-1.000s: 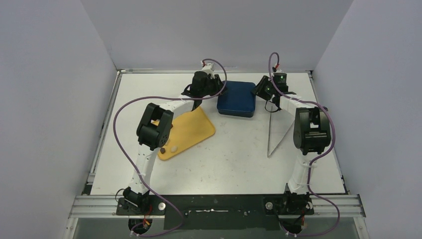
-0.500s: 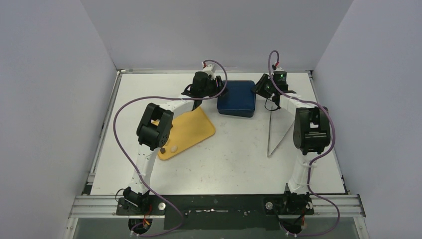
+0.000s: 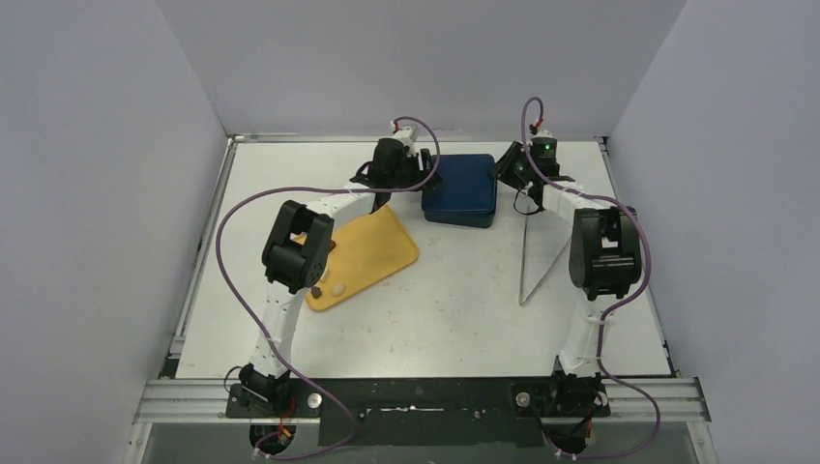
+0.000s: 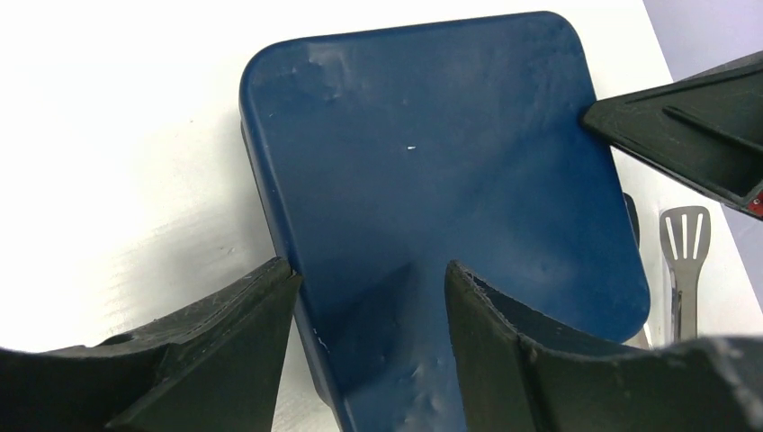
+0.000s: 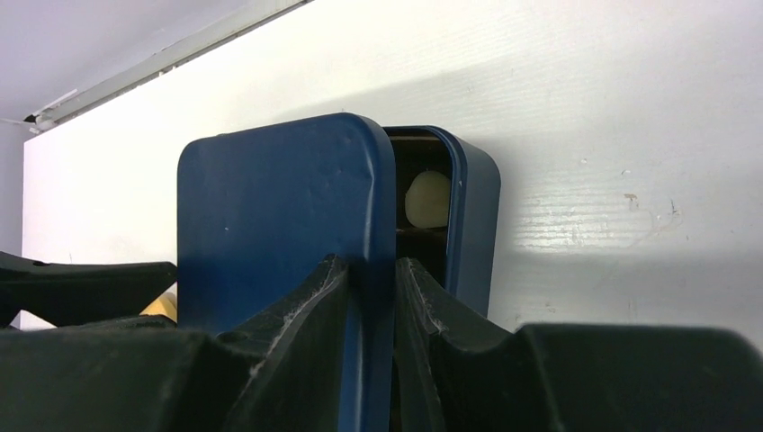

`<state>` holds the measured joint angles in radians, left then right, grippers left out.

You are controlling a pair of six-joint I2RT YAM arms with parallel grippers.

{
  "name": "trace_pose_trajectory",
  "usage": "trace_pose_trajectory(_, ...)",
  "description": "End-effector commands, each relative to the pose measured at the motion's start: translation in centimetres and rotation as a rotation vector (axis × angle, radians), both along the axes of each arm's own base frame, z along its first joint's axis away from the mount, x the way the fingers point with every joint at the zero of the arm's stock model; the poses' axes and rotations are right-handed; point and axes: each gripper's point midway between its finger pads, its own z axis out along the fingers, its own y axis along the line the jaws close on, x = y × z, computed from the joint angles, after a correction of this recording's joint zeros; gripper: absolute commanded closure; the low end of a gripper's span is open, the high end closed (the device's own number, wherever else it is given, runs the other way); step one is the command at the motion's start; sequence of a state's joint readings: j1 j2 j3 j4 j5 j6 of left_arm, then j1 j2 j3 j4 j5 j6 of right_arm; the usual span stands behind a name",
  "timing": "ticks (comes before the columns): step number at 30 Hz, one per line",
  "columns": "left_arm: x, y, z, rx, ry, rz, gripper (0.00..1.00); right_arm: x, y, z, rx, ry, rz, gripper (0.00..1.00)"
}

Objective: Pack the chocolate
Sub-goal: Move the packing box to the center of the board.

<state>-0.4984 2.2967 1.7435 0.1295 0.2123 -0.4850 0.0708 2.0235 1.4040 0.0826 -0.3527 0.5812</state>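
**The right gripper [image 5: 371, 297] is clamped on the edge of the one dark blue lid [image 5: 270, 207], held over the one dark blue box [image 5: 472, 207].**
The lid covers all but a strip of the box, where one white chocolate [image 5: 428, 199] shows in a compartment. The left gripper [image 4: 369, 279] has its fingers apart, astride the lid's opposite edge. One dark piece [image 3: 315, 291] and one white piece [image 3: 337, 288] lie at the near end of the single yellow tray [image 3: 372, 246]. One pair of tongs [image 3: 530, 261] lies well apart from the tray, with white table [image 3: 454, 309] between them. The box sits near the table's far edge.
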Motion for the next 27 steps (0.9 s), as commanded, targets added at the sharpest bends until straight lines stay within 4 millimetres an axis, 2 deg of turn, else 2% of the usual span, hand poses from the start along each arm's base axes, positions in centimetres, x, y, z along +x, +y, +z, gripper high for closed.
trace_pose_trajectory(1,-0.3,0.0,2.6,-0.030,-0.024,-0.024,0.41,1.5,-1.2,1.3,-0.011,-0.072,-0.043,0.78)
trace_pose_trajectory(10,-0.1,-0.5,2.1,-0.088,-0.001,-0.043,0.41,1.5,-1.6,1.0,-0.006,-0.076,-0.065,0.79)
trace_pose_trajectory(19,0.3,-1.3,3.0,-0.143,-0.029,-0.066,0.55,1.4,-1.8,0.7,0.006,-0.084,-0.079,0.78)
trace_pose_trajectory(24,0.6,-1.3,3.5,-0.154,-0.039,-0.069,0.54,1.5,-1.8,0.8,0.019,-0.087,-0.085,0.79)
trace_pose_trajectory(27,0.6,-0.9,3.5,-0.141,-0.037,-0.062,0.49,1.5,-2.2,0.7,0.036,-0.089,-0.100,0.79)
